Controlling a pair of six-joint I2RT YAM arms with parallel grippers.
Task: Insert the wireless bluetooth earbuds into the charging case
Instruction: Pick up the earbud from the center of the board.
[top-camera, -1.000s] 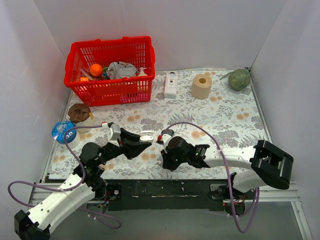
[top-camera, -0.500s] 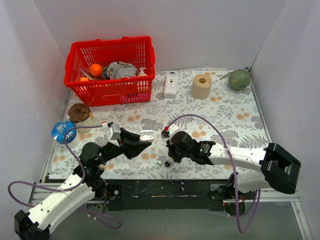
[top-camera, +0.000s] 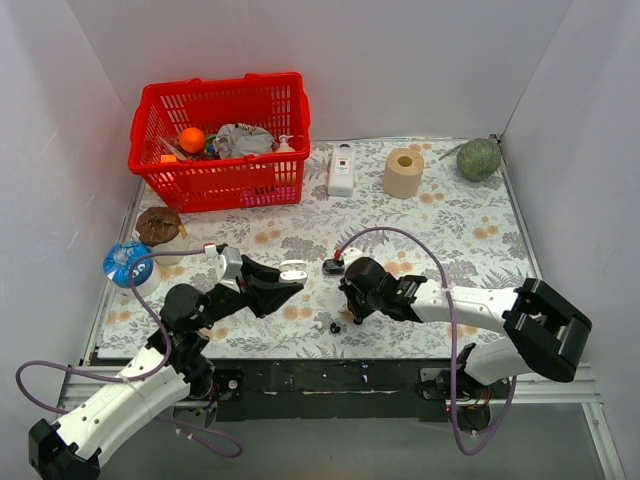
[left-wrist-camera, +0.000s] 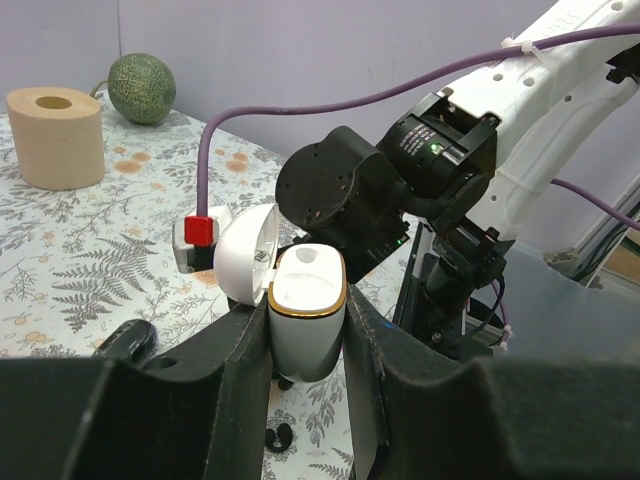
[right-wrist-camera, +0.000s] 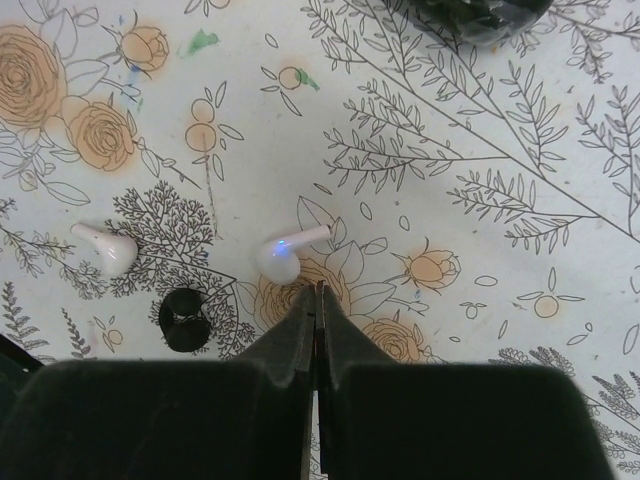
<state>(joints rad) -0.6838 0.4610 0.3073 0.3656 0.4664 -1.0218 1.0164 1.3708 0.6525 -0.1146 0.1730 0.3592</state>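
Left gripper: the left gripper (left-wrist-camera: 306, 345) has its jaws clamped on the sides of a white charging case (left-wrist-camera: 306, 325), held upright above the floral tablecloth (top-camera: 470, 240).
Case: its lid (left-wrist-camera: 247, 265) stands open, hinged back to one side; a gold rim rings the top, and the wells inside look bare.
Right gripper: the right gripper (right-wrist-camera: 315, 300) points down at the cloth, jaws pressed together with nothing between them.
Earbuds: a white earbud (right-wrist-camera: 283, 255) showing a small blue light lies on the cloth just beyond the right fingertips; whether they touch cannot be told. A second white earbud (right-wrist-camera: 106, 249) lies apart from it, off to one side.
Nearby: a small black piece (right-wrist-camera: 185, 319) sits on the cloth between the two earbuds and nearer the camera.
Arms: in the top view the two grippers face each other near the front edge.
Background: a red basket (top-camera: 220, 130), a paper roll (top-camera: 403, 172) and a green melon (top-camera: 478, 158) line the far side.
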